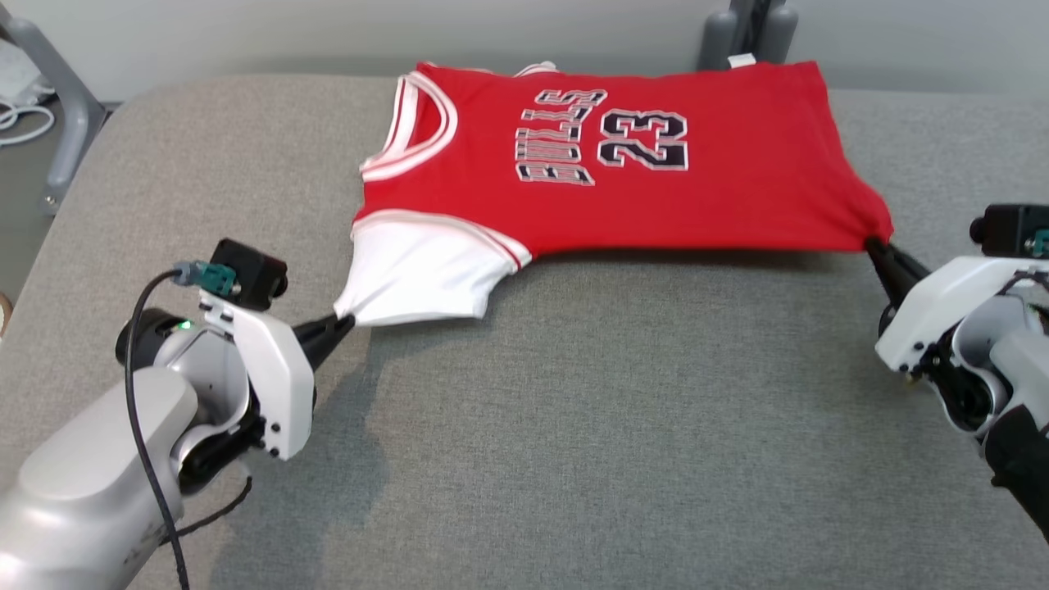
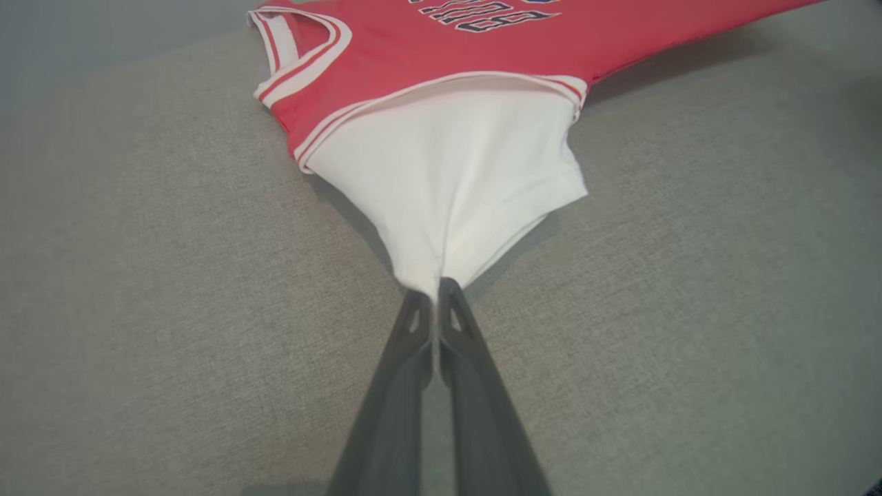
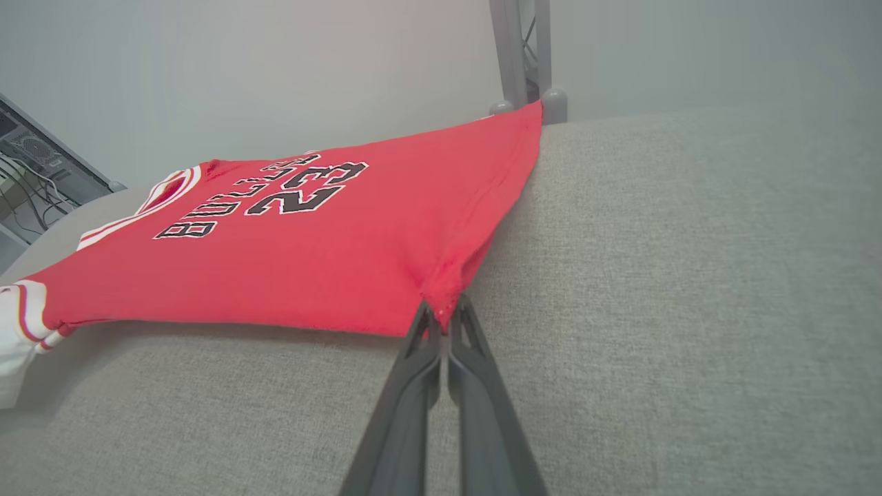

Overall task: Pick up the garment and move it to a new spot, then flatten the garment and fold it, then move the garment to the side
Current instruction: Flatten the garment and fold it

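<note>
Work surface (image 1: 574, 426): grey woven fabric covering, rounded at its far-left corner, even in tone. A grey metal post (image 1: 742, 41) stands upright just behind its far edge, against a plain pale wall (image 3: 275, 69). Off the surface's left side, a slanted grey frame leg (image 1: 72, 139) stands with white cables (image 1: 18, 123) lying beside it.

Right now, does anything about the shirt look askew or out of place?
Nothing damaged. The shirt hangs stretched, near edge lifted off the table. The left gripper, shut, pulls the white sleeve into a point; the right gripper, shut, bunches the hem corner; the far edge reaches the table's back edge.
</note>
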Controlling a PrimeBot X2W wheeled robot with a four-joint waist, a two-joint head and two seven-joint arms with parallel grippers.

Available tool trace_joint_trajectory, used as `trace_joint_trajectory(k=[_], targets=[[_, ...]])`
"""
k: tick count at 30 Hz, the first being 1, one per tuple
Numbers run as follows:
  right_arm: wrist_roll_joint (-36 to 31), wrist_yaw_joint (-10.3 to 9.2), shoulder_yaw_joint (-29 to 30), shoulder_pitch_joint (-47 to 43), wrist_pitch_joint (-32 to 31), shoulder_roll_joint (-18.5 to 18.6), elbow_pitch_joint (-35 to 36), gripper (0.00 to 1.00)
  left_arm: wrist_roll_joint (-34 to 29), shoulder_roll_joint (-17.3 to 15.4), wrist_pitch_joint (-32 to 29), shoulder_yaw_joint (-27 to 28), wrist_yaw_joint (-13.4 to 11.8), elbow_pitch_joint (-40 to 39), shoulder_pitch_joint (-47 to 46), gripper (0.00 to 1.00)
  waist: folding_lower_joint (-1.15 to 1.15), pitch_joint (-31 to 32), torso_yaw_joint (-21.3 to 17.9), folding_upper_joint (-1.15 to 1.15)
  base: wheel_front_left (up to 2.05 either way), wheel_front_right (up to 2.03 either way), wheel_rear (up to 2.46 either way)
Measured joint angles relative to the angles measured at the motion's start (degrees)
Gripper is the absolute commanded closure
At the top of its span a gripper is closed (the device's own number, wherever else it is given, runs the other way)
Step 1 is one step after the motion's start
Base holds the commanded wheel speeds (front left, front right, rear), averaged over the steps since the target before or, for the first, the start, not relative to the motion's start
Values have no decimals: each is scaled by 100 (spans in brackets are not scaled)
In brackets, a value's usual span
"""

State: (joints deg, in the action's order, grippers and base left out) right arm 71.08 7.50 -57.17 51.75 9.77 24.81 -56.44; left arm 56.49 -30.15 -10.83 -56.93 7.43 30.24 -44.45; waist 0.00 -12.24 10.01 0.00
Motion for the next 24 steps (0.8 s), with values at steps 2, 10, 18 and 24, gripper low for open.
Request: trace_joint_trajectory(k=[2, 10, 18, 24], targets=[[101, 0, -65, -111, -109, 5, -2, 100, 74, -144, -65, -104, 1, -169, 96, 100, 0, 104, -21, 0, 0, 0, 0], [582, 0, -287, -587, -617, 147, 278, 100, 381, -733, -389, -622, 0, -1010, 475, 100, 0, 533, -126, 0, 0, 0, 0], [1100, 0, -448, -1048, -1310, 538, 800, 100, 1001, -1101, -771, -816, 0, -1693, 792, 100, 0, 807, -201, 0, 0, 0, 0], [1603, 0, -426, -1345, -1959, 735, 1155, 100, 1730, -1363, -1199, -859, 0, -2226, 1137, 100, 0, 1025, -274, 0, 0, 0, 0]])
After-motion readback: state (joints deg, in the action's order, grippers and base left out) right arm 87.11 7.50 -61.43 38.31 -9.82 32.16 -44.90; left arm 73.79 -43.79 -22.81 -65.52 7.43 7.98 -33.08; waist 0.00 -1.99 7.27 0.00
